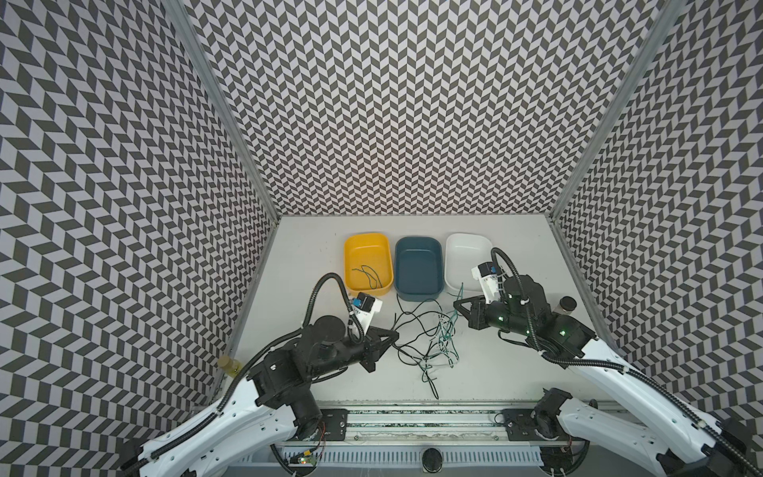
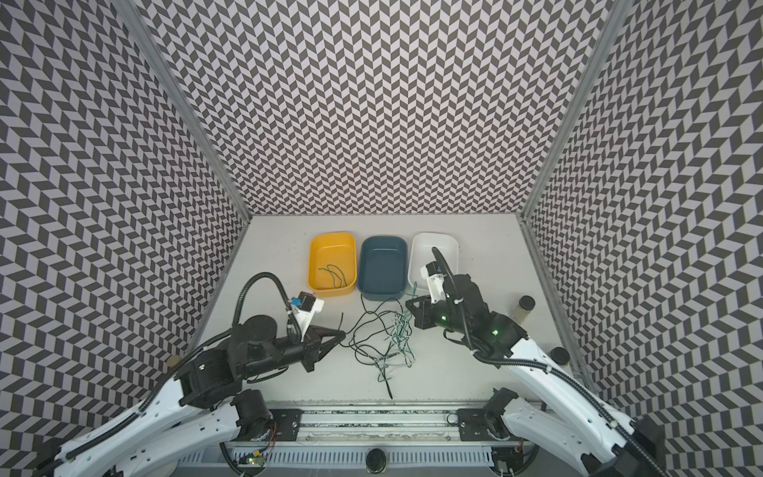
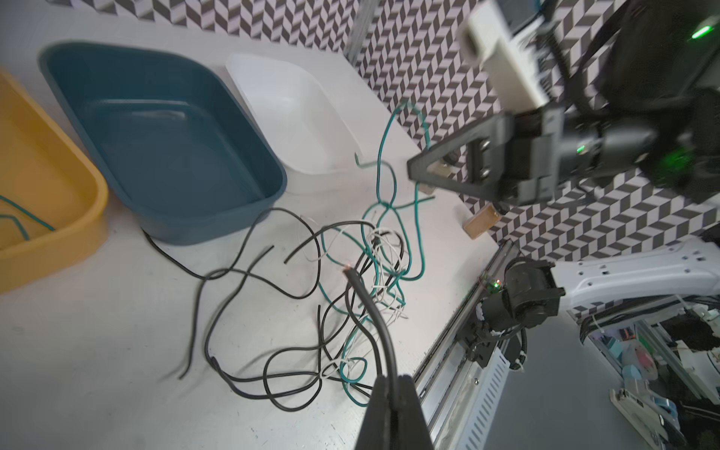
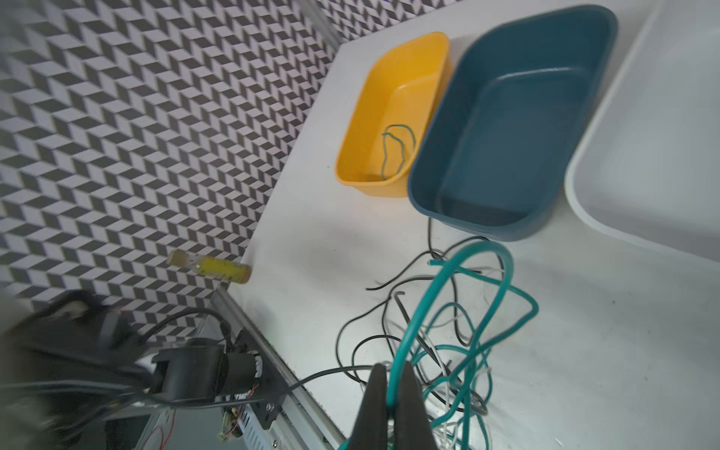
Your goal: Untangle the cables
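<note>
The cables lie in a loose tangle of black, teal and white strands on the white table, in front of the trays. My left gripper sits at the tangle's left side, shut on a black cable whose free end sticks up past the jaws. My right gripper hovers at the tangle's far right, shut on a teal cable that loops up and back down into the tangle. One more teal cable lies alone in the yellow tray.
Behind the tangle stand three trays in a row: yellow, dark blue and white. A small jar stands at the right table edge, and a yellow vial lies at the left edge. A metal rail runs along the front.
</note>
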You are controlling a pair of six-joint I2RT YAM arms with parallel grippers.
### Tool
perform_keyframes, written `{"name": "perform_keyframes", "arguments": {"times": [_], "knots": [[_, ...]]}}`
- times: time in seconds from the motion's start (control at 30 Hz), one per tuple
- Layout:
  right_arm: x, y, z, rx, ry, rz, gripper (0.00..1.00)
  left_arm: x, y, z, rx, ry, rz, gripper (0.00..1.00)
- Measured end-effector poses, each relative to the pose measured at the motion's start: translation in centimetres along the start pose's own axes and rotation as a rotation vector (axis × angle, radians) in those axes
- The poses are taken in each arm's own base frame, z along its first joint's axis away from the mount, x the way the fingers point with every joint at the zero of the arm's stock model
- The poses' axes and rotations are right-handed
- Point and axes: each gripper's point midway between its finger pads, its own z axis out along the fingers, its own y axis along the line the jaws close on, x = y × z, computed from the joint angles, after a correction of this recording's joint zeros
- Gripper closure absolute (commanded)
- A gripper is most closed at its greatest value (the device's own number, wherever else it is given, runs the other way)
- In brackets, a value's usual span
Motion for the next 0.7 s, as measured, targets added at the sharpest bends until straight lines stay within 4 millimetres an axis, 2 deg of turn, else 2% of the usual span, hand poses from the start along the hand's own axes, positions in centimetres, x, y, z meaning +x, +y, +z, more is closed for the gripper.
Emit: {"name": "perform_keyframes", "arguments": {"times": [0.2, 0.37, 0.5, 0.63, 0.7], "knots": [[1.8, -4.8, 1.2, 0.105, 0.024, 0.127, 1.00, -5.8, -2.5, -6.7, -0.044, -0.143, 0.050, 1.00], [2.4, -7.1, 2.0, 0.165, 0.037, 0.170, 1.00, -9.4, -3.7, -10.8, -0.087, -0.237, 0.082, 1.00], [2.8, -7.6, 2.7, 0.172, 0.056, 0.175, 1.00, -10.9, -4.1, -11.7, -0.112, -0.258, 0.103, 1.00], [3.2, -8.1, 3.2, 0.181, 0.078, 0.163, 1.00, -12.6, -4.7, -10.9, -0.133, -0.233, 0.130, 1.00], [3.3, -8.5, 3.4, 0.192, 0.087, 0.159, 1.00, -14.4, -5.6, -11.0, -0.133, -0.244, 0.153, 1.00]]}}
